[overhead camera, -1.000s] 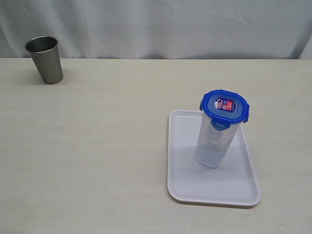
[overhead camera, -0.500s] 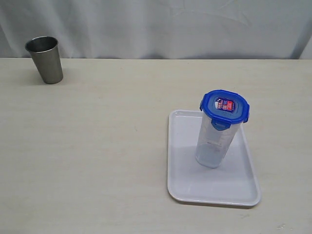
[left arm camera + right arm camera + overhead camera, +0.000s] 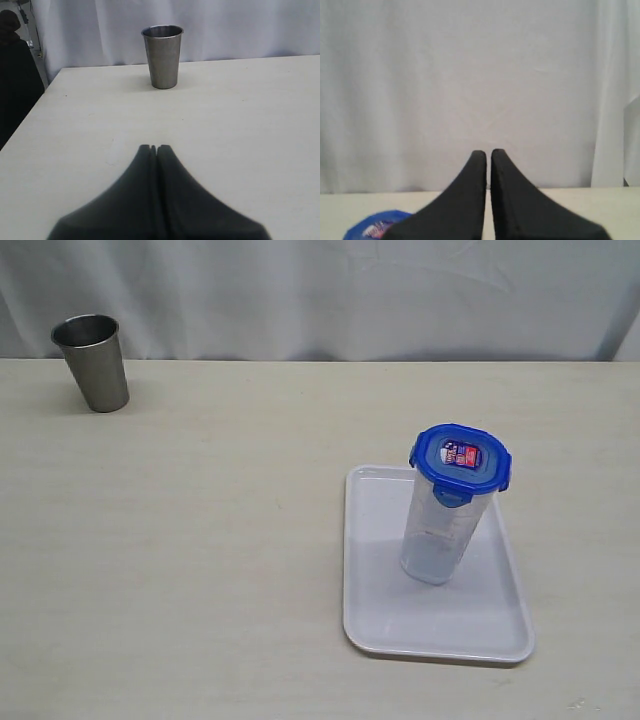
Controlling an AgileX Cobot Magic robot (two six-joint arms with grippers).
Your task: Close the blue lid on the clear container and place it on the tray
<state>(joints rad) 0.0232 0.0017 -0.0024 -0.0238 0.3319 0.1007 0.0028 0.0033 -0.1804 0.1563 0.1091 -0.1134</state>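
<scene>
Seemingly little is left to do: the blue lid (image 3: 460,456) sits on top of the clear container (image 3: 436,540), which stands upright about the middle of the tray (image 3: 390,625), at the near right of the surface (image 3: 200,540). Doing this step well, I judge, means keeping both arms away so nothing knocks the tall, narrow container, and checking that every tab is snapped down. The near tab hangs folded over the rim, but whether all four are latched cannot be told. The left fingers (image 3: 142,162) are pressed together with nothing between them, low over the surface and facing the steel cup (image 3: 92,362) at the far left. The right fingers (image 3: 477,172) are likewise closed and empty, with the lid's edge just in their camera's sight. The container is see-through, tapering to its base, with faint markings; the lid's red-and-white sticker faces up.
</scene>
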